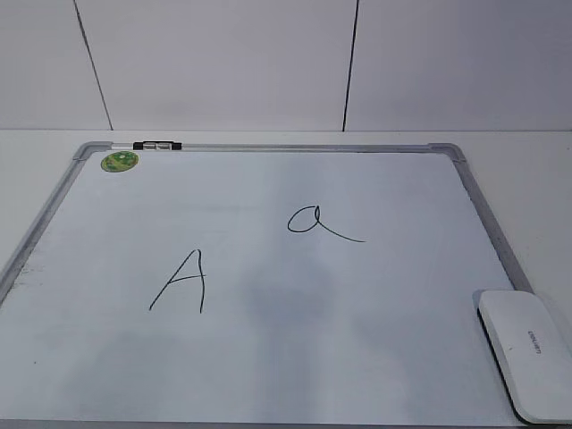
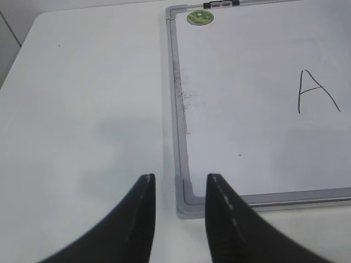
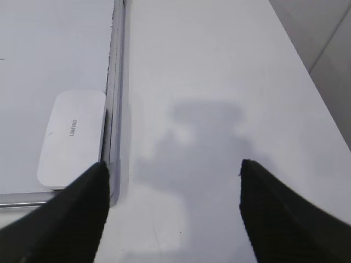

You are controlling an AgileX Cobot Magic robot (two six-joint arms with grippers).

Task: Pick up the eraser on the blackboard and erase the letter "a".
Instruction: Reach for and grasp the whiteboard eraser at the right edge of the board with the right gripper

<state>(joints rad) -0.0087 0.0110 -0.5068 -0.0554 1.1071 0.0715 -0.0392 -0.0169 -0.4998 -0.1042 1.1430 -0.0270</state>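
Observation:
The blackboard [image 1: 268, 375] is a white dry-erase board with a grey frame, lying flat on the table. The eraser [image 1: 527, 353], a flat white rounded block, lies in its near right corner and also shows in the right wrist view [image 3: 71, 137]. The letter "a" [image 1: 313, 221] is written right of the board's middle, in thin black marker. A capital "A" [image 1: 181, 281] is to its left. My right gripper [image 3: 173, 164] is open and empty, above the bare table right of the board's frame. My left gripper [image 2: 180, 178] is open and empty over the board's near left corner [image 2: 186, 200].
A green round sticker [image 1: 119, 162] sits in the board's far left corner, and a small black and silver clip [image 1: 156, 145] is on the far frame. White table surface [image 3: 219, 82] lies to the right of the board and to its left [image 2: 82, 109]. A panelled wall stands behind.

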